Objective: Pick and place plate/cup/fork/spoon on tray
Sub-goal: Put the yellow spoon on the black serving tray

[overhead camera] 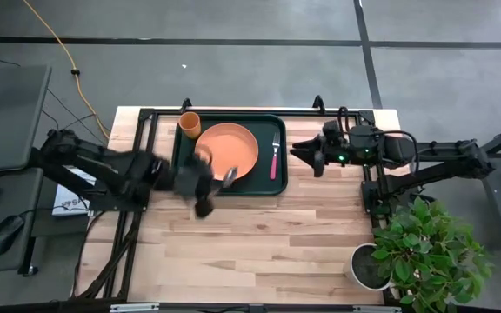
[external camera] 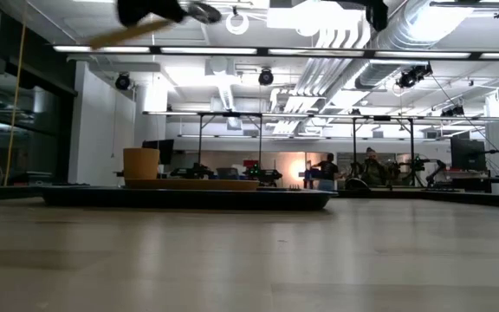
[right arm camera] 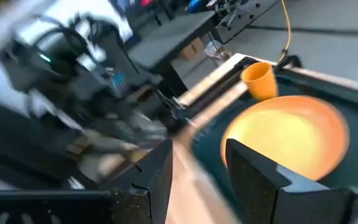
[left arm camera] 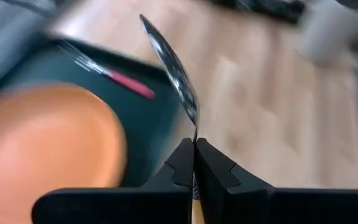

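Looking pretty close to done here: plate (overhead camera: 229, 150), cup (overhead camera: 189, 123) and fork (overhead camera: 275, 156) are already sitting on the tray (overhead camera: 181, 165) mid-frame, while the left gripper (overhead camera: 218, 181) is pinching the spoon (overhead camera: 230, 175) by its handle over the tray's lower edge, bowl pointing up-right toward the plate, and the right gripper (overhead camera: 301, 154) is waiting open just right of the tray.

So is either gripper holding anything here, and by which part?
The left gripper holds the spoon by its handle, fingers shut on it, bowl pointing outward, at the tray's near-left edge. The right gripper is open and holds nothing.
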Available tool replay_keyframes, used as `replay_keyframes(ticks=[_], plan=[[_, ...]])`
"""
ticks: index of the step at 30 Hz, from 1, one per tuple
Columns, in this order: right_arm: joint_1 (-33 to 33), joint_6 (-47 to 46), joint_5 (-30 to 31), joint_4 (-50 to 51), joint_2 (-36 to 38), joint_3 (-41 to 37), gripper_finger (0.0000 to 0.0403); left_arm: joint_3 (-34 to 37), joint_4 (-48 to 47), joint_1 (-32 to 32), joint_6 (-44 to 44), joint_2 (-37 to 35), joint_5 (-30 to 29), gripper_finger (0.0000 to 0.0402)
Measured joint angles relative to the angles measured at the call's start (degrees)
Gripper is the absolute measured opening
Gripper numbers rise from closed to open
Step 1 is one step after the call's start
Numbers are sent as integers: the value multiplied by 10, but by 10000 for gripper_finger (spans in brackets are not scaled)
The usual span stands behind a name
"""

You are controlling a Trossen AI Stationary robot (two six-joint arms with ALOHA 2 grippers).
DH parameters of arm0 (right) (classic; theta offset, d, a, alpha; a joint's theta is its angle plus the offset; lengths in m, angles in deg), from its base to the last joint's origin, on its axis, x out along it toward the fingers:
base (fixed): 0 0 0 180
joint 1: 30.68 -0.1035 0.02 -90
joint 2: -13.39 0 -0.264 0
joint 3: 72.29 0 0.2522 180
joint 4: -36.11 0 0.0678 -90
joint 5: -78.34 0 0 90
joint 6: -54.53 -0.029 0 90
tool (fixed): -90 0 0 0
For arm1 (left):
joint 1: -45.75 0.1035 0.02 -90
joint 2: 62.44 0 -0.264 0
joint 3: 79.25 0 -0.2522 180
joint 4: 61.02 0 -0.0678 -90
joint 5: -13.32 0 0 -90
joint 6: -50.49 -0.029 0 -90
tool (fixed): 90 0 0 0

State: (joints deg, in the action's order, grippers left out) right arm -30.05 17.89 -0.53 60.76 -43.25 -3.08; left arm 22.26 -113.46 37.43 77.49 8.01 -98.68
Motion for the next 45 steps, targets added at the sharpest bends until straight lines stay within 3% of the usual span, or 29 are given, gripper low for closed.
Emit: replay_keyframes(ticks=[5, 9, 13, 22, 34, 38, 45], plan=[[5, -96, 4, -103, -58, 0, 142, -6, 111, 110, -51, 44, 0, 1], [5, -38, -32, -202, -124, 0, 142, -7, 224, 151, -53, 63, 117, 1], [10, 1, -84, -226, -158, 10, 142, -7, 244, 168, -49, 52, 169, 1], [23, 11, -90, -277, -163, 16, 142, -8, 266, 178, -16, -6, 231, 0], [24, 7, -123, -335, -181, 16, 139, -8, 395, 179, 24, 64, 272, 0], [24, 5, -123, -334, -180, 16, 109, -8, 396, 182, 24, 65, 267, 0], [28, 5, -126, -337, -178, 16, 10, -7, 393, 189, 17, 64, 265, 1]])
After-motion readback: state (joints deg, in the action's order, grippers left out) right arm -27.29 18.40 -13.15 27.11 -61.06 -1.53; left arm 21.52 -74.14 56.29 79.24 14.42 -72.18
